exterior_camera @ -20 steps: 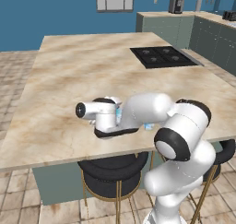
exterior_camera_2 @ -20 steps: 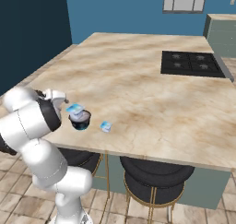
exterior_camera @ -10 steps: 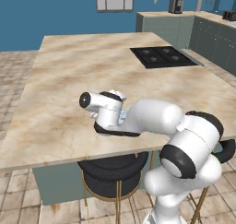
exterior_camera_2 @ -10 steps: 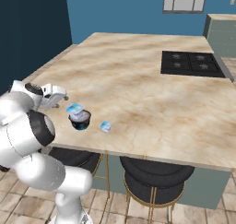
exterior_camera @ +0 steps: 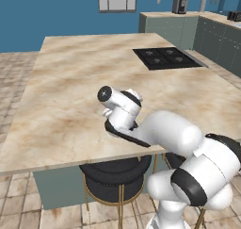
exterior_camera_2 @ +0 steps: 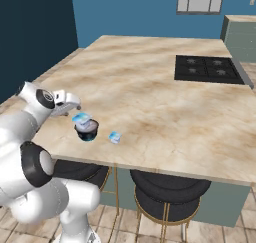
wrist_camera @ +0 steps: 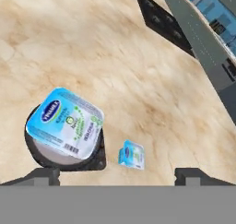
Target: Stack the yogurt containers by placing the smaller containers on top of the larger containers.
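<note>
The squat dark cup (wrist_camera: 69, 159) stands near the counter's front edge, also in the right base view (exterior_camera_2: 87, 132). A flat blue-and-white yogurt container (wrist_camera: 64, 123) lies tilted on its pale top (exterior_camera_2: 81, 119). The tiny pale-blue cup (wrist_camera: 132, 155) sits on the counter just beside the dark cup (exterior_camera_2: 115, 137), apart from it. My gripper (wrist_camera: 118, 174) hangs a little back from both cups, open and empty, its fingertips (wrist_camera: 44, 174) far apart. In the right base view the gripper (exterior_camera_2: 72, 106) is up and to the left of the dark cup.
A black cooktop (exterior_camera_2: 207, 69) is set into the marble counter (exterior_camera_2: 150, 97) at the far side, also in the left base view (exterior_camera: 167, 58). Round black stools (exterior_camera_2: 170, 189) stand under the front edge. My arm crosses the front of the counter in the left base view.
The hand has moved toward the dark cup and lifted slightly. The blue-and-white container stays on top of the dark cup; the tiny cup has not moved.
</note>
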